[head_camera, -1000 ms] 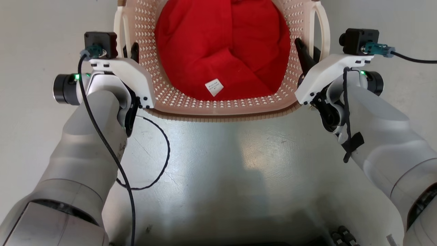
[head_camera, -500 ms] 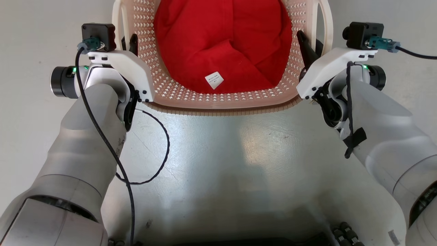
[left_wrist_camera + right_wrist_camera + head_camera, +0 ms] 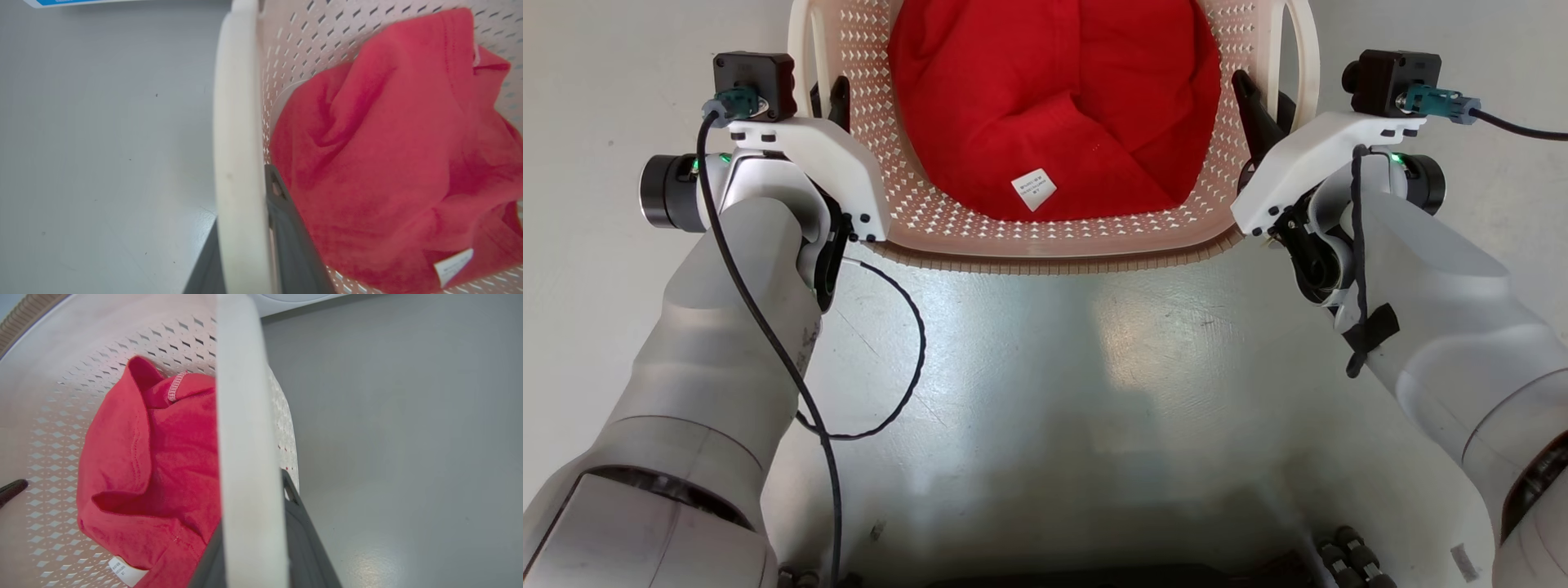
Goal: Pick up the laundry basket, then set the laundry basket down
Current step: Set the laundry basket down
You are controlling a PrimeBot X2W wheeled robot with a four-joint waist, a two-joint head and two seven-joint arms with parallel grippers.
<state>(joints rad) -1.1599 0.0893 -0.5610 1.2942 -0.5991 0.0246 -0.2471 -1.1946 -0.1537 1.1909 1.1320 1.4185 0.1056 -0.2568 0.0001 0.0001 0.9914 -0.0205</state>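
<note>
The cream perforated laundry basket [image 3: 1045,245] with its brown woven-look rim stands on the floor between my two arms, with a red garment [image 3: 1054,98] bearing a white label inside. My left gripper [image 3: 829,98] is shut on the basket's left loop handle [image 3: 802,49]. My right gripper [image 3: 1262,110] is shut on the right loop handle [image 3: 1308,49]. In the left wrist view the white handle [image 3: 237,143] runs between my dark fingers [image 3: 290,237]. The right wrist view shows the same: the handle [image 3: 245,416] sits clamped between the fingers [image 3: 304,539].
Pale grey floor [image 3: 1094,367] lies below and around the basket. A black cable [image 3: 915,351] loops off my left forearm. A white rounded appliance edge [image 3: 294,300] shows beyond the basket, and a blue-and-white strip [image 3: 61,2] lies at the floor's far side.
The basket and both grippers have shifted a little up the head view, away from my body, most of it in the first half second. Both grips are unchanged.
</note>
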